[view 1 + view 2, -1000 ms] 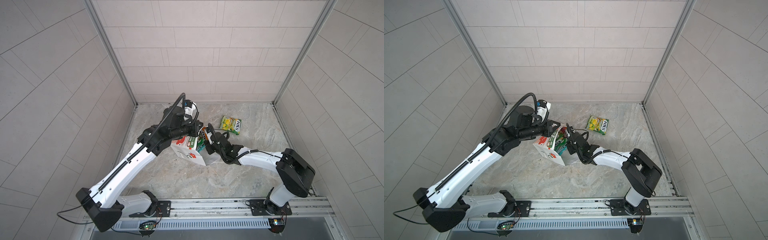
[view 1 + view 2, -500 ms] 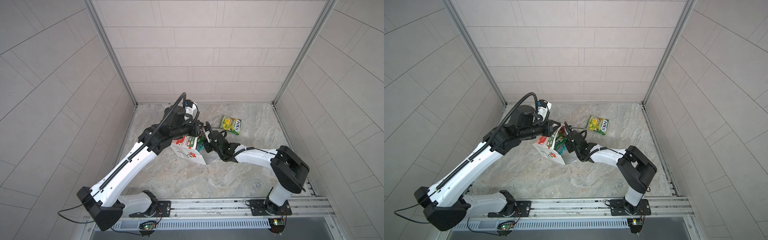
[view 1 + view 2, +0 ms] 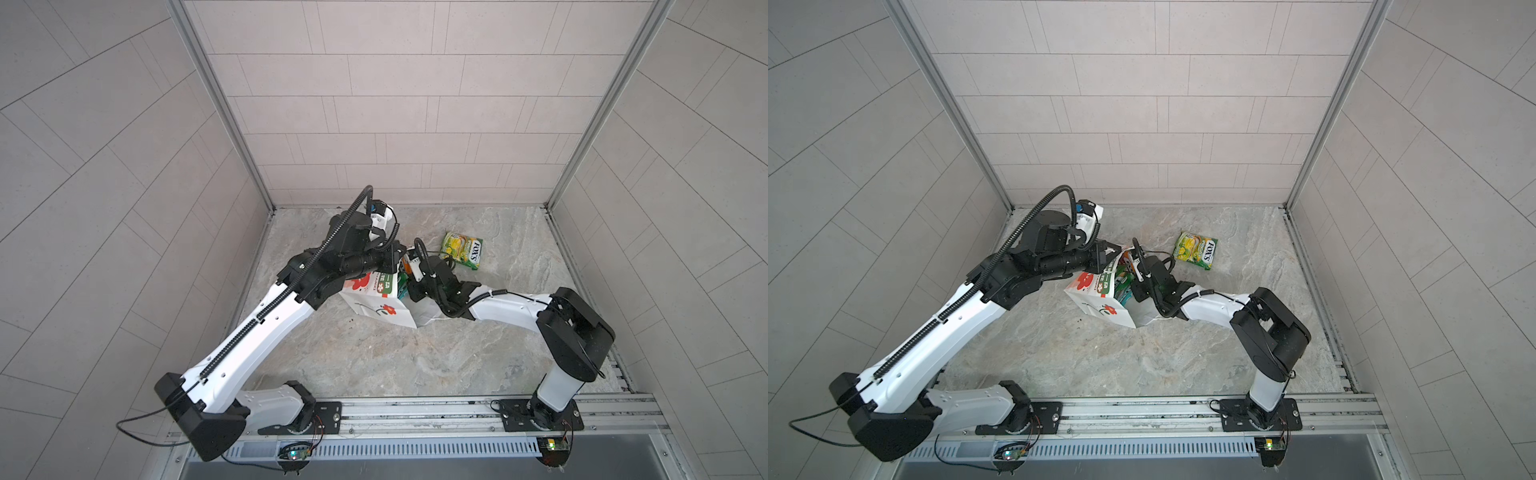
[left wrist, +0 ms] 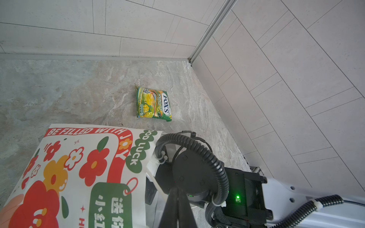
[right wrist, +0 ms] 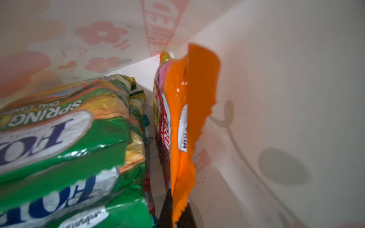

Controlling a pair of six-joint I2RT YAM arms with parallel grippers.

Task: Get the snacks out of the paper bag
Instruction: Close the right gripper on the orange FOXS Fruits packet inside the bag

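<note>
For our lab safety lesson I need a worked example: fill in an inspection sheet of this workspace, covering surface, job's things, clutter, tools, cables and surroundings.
Surface: grey marbled slab, flat.
Job's things: paper bag tilted, mouth open; loose green packet lies outside; stacked green packets and orange packet inside.
Clutter: few dark specks by the bag.
Tools: left tool shut at the bag's top edge, apparently holding it; right tool inside, shut on the orange packet.
Cables: ribbed conduit loops at the right wrist; loose cable by the left base.
Surroundings: tiled walls, metal rail in front.
</note>
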